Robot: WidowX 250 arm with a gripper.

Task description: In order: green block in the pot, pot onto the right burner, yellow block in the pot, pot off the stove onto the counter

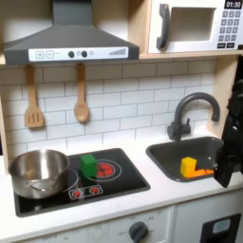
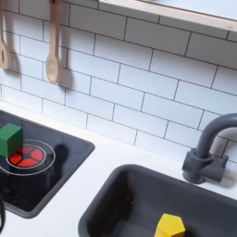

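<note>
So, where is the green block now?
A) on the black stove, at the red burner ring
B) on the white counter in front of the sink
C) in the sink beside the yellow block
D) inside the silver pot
A: in both exterior views the green block stands on the stove, at the red burner ring, outside the pot.

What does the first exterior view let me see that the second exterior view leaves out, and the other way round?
First exterior view alone: the pot on the stove's left burner, an orange piece beside the yellow block in the sink, the microwave, the range hood, and the dark gripper at the right edge, jaws unclear. Second exterior view alone: a closer look at the faucet base. Shared: green block by the red burner, yellow block, sink, faucet, hanging wooden utensils.
</note>
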